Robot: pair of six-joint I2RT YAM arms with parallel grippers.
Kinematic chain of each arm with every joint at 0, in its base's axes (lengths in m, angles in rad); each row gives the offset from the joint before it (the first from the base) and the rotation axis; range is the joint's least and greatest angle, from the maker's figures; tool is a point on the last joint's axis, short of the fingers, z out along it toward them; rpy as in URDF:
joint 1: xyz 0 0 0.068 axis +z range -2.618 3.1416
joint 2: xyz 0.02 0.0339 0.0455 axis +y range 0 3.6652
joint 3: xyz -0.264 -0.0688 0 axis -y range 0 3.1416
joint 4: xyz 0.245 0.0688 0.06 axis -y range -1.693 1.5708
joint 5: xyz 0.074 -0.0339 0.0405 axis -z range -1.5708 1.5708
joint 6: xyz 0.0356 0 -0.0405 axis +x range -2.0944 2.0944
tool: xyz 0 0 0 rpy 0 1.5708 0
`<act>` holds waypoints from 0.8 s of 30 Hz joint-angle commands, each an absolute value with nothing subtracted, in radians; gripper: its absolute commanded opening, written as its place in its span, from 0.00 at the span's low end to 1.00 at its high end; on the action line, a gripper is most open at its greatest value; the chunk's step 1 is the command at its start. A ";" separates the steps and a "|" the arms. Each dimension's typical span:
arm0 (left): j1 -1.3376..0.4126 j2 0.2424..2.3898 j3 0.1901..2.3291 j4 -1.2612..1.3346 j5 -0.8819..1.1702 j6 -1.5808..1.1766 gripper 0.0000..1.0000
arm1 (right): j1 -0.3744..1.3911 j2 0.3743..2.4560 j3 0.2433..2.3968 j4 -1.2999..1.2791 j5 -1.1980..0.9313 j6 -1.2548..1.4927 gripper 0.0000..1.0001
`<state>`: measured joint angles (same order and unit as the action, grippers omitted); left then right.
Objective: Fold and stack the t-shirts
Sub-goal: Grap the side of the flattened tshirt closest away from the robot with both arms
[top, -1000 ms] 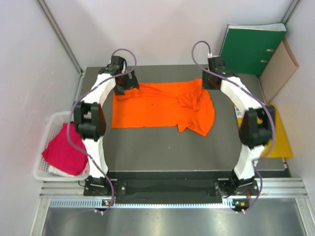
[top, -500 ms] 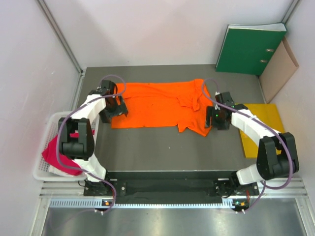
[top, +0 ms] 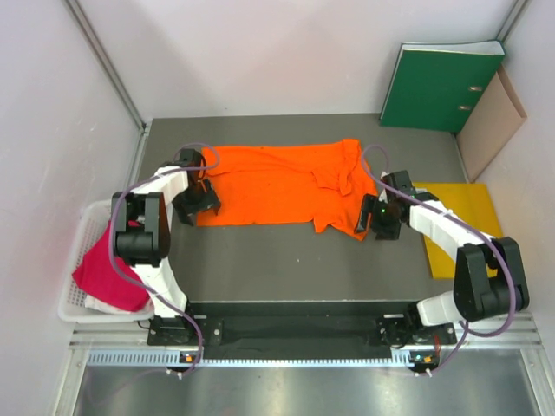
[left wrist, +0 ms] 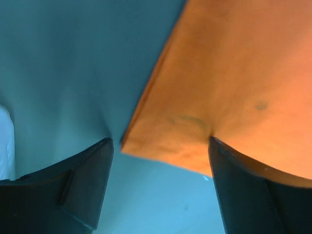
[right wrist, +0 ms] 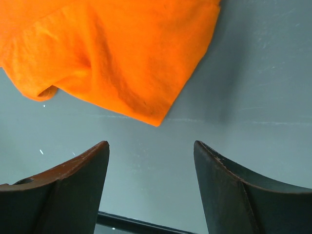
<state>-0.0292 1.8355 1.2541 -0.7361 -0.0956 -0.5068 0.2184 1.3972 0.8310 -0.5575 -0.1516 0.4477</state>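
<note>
Left pincer [top: 198, 201], wide open and empty, near-left corner of the orange shirt [top: 269, 182] between its fingers; right pincer [top: 382, 222], open and empty, just short of the near-right corner; shirt spread on the surface [top: 286, 260], long axis left-right, so I count each arm nearest its own corner.

The orange t-shirt [top: 269, 186] lies mostly flat, right of the basket [top: 69, 309]. The pink t-shirt [top: 108, 273] sits bunched in it, maybe spilling over.
</note>
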 commanded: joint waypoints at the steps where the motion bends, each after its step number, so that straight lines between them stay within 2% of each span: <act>1: -0.009 1.905 1.247 -0.744 -0.104 -0.532 0.74 | 0.196 1.442 0.836 -0.506 -0.238 0.492 0.70; 2: -0.009 1.908 1.247 -0.744 -0.104 -0.534 0.67 | 0.193 1.446 0.838 -0.512 -0.245 0.495 0.70; 3: -0.009 1.913 1.247 -0.747 -0.103 -0.532 0.49 | 0.192 1.456 0.839 -0.512 -0.253 0.505 0.70; 4: -0.009 1.916 1.249 -0.747 -0.103 -0.534 0.40 | 0.189 1.460 0.841 -0.515 -0.267 0.511 0.70; 7: -0.009 1.917 1.256 -0.755 -0.098 -0.534 0.00 | 0.184 1.468 0.850 -0.518 -0.291 0.526 0.69; 14: -0.009 1.870 1.316 -0.779 -0.068 -0.520 0.00 | 0.176 1.515 0.842 -0.428 -0.356 0.575 0.68; 16: -0.009 1.861 1.348 -0.799 -0.063 -0.514 0.00 | 0.178 1.558 0.845 -0.397 -0.374 0.581 0.62; 21: -0.009 1.864 1.402 -0.821 -0.055 -0.503 0.00 | 0.183 1.700 0.905 -0.410 -0.385 0.572 0.59; 24: -0.009 1.864 1.410 -0.825 -0.046 -0.500 0.00 | 0.184 1.715 0.905 -0.373 -0.371 0.575 0.46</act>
